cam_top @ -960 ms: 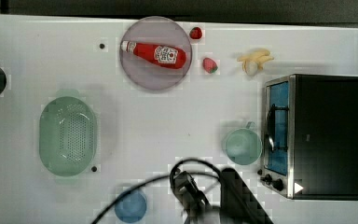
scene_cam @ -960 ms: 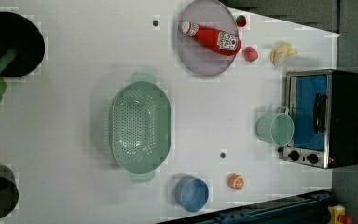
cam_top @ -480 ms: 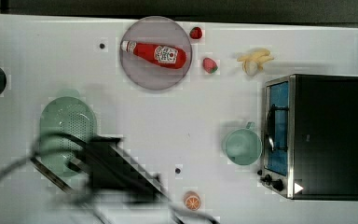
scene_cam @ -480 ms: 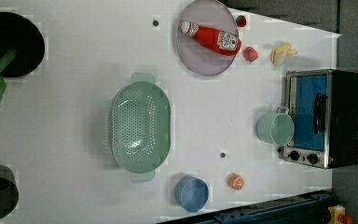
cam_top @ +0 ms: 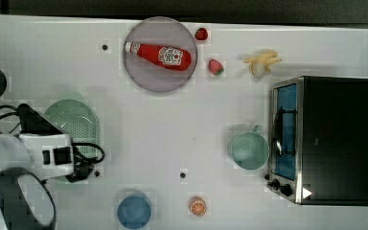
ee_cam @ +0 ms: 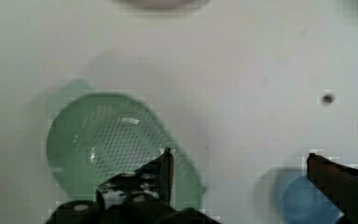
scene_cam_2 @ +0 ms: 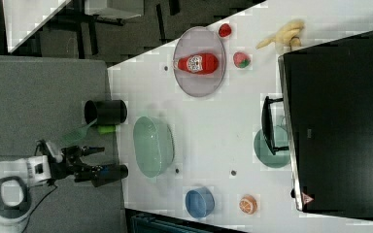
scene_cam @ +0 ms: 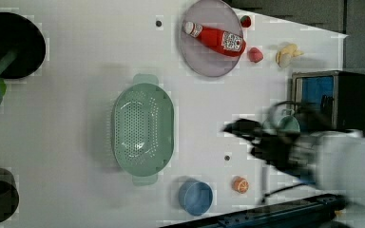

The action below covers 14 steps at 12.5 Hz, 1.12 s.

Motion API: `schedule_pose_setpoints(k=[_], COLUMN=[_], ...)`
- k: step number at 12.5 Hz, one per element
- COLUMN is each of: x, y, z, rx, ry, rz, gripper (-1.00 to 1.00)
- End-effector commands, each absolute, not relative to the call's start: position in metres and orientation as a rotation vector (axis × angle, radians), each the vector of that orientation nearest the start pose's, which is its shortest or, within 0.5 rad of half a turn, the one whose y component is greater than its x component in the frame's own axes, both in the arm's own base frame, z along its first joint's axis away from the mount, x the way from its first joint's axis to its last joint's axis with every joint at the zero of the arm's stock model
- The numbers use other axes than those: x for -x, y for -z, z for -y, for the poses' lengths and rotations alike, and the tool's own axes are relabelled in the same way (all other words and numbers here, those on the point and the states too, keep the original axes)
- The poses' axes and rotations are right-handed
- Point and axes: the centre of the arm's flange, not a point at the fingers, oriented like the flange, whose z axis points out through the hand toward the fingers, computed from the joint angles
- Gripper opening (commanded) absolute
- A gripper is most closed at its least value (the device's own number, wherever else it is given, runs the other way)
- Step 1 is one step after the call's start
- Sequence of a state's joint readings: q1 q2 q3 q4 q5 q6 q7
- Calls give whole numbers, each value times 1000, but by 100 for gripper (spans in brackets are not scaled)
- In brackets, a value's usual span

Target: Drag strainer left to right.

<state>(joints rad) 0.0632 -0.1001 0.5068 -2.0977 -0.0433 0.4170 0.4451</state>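
White surface [cam_top: 139, 143] crowded — strainer [cam_top: 79, 125] at top view's left, under arm. Tool [ee_cam: 237, 161] spread wide, empty, above its rim. Best: hook near wall, drag level — avoid blue bowl [cam_top: 134, 211].

Layout as I logged it from the console, in the top view: strainer [cam_top: 76, 125] lay at the top view's left on the worktop [cam_top: 172, 124], partly under my arm. Plate [cam_top: 160, 55] sat toward the far edge, ketchup bottle [cam_top: 159, 54] lying on it. Two strawberries [cam_top: 215, 66] just right of the plate; banana [cam_top: 262, 61] further right. Oven [cam_top: 328, 139] at the right end, mug [cam_top: 248, 149] just beside its left. Bowl [cam_top: 134, 211] and orange half [cam_top: 198, 206] along the near edge.
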Motion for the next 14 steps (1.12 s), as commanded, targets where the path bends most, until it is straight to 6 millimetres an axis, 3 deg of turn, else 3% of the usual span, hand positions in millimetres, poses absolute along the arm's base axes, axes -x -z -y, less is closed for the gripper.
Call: schedule_pose_setpoints(k=[1, 4, 8, 11, 14], x=[-452, -471, -481, -483, -485], y=[-433, -367, -285, -235, -200], z=[-291, -304, -314, -321, -317], rx=[2785, 2594, 2389, 2342, 2307], ry=[60, -61, -188, -190, -206], rz=[-1476, -1747, -2020, -2065, -2092], gripper=[100, 100, 100, 100, 100])
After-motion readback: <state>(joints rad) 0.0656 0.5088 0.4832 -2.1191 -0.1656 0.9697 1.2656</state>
